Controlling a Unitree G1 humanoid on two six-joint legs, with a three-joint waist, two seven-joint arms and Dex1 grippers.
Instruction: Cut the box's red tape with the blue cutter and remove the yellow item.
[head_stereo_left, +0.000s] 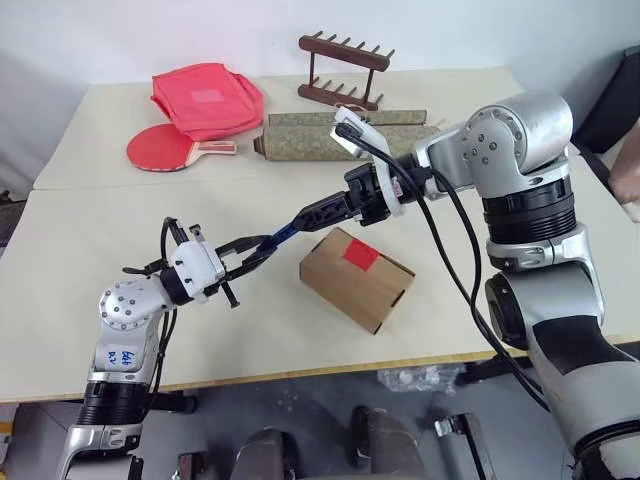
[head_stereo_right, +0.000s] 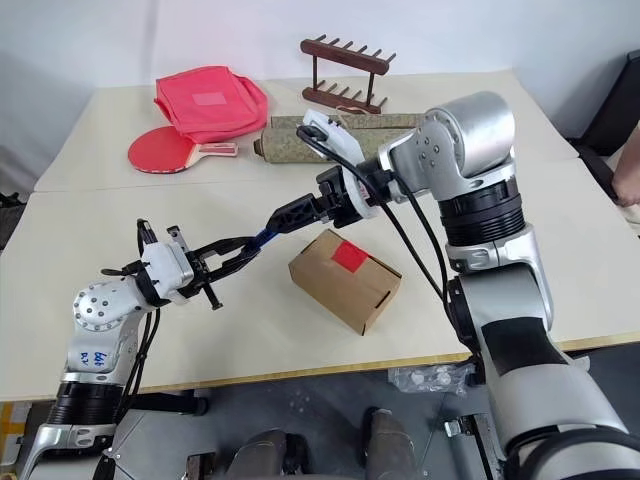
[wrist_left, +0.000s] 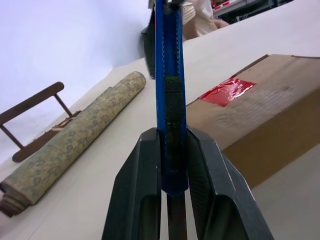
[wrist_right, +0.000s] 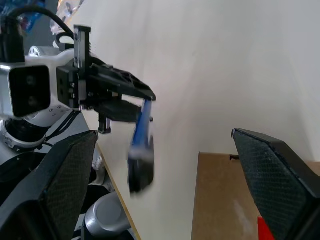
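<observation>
The box (head_stereo_left: 357, 279) sits near the front edge of the table (head_stereo_left: 90, 290), set at an angle, its flaps down and the red tape (head_stereo_left: 361, 254) unbroken across the top seam. Nothing of what it holds can be seen from outside.

The blue cutter (head_stereo_left: 287, 234) is held up off the table to the left of the box. The left gripper (head_stereo_left: 250, 250) is clamped on one end of it, both fingers (wrist_left: 137, 195) pressed against its sides. The right gripper (head_stereo_left: 330, 211) reaches down and leftward toward the cutter's other end, its fingers spread wide apart; in the right wrist view the cutter's far tip is blurred, so whether it touches that gripper cannot be made out.

At the back of the table lie a red pouch (head_stereo_left: 207, 98), a red paddle (head_stereo_left: 165, 148), a rolled mat (head_stereo_left: 310, 137) partly covered by the right arm, and a wooden rack (head_stereo_left: 343, 70). A person's arm (head_stereo_left: 628, 175) is cut off at the right edge.
</observation>
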